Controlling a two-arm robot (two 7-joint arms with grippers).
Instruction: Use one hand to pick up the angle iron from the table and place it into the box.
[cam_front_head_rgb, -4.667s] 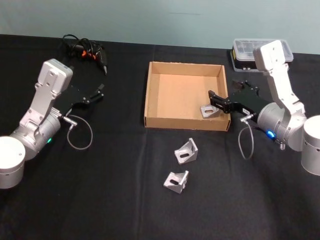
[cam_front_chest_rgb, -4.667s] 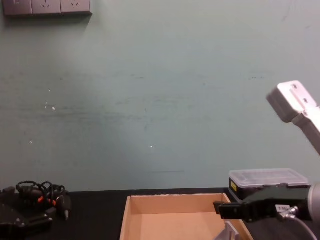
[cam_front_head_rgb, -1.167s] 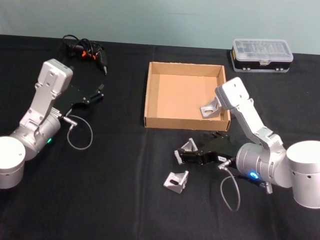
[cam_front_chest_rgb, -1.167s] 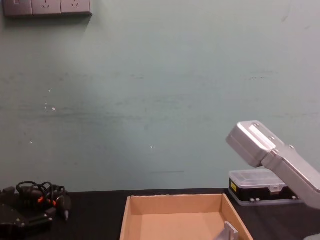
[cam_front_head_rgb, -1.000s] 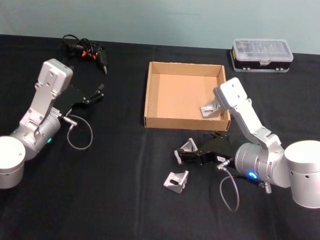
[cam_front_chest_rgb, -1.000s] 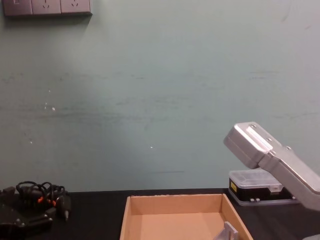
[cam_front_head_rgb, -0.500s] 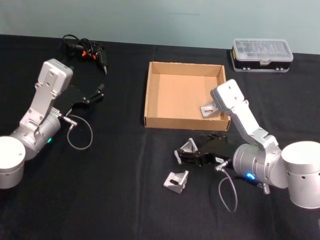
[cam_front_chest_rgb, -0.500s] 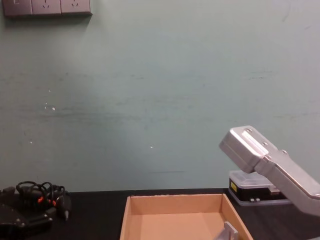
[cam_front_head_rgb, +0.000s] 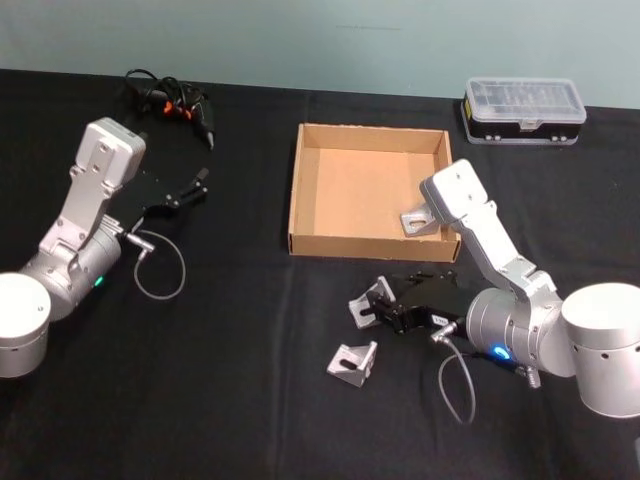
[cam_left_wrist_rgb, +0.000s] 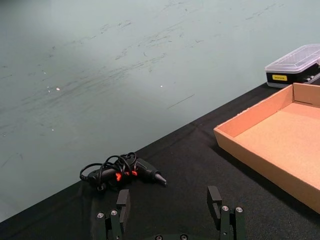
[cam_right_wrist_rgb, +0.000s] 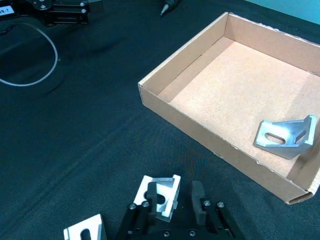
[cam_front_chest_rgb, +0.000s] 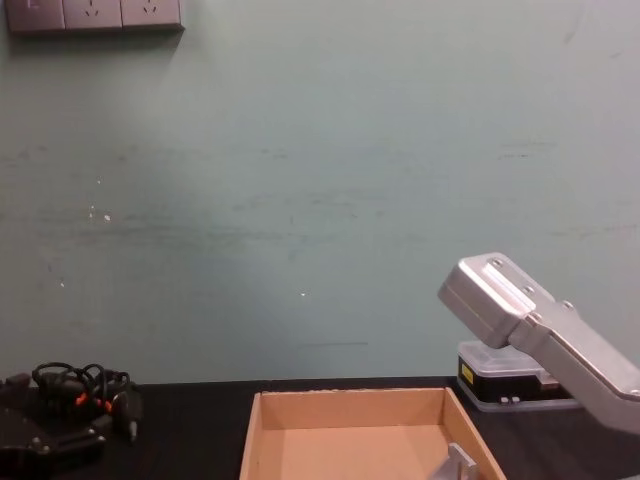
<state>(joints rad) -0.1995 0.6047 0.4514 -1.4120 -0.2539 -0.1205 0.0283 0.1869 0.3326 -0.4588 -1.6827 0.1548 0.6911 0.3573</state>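
Right gripper (cam_right_wrist_rgb: 173, 191) hangs just in front of the box (cam_front_head_rgb: 370, 245), its jaws apart and straddling 1 wall of an angle iron (cam_right_wrist_rgb: 165, 201) on the table (cam_front_head_rgb: 250, 350). The right wrist view shows a gap beside 1 finger (cam_right_wrist_rgb: 197, 194) that the head view cannot resolve. A 2nd angle iron (cam_right_wrist_rgb: 285, 137) lies inside the box, and a 3rd (cam_front_head_rgb: 352, 362) lies farther in front. Left gripper (cam_left_wrist_rgb: 170, 207) rests spread, well left of the box.

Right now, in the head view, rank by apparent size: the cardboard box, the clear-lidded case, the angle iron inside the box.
1. cardboard box
2. clear-lidded case
3. angle iron inside the box
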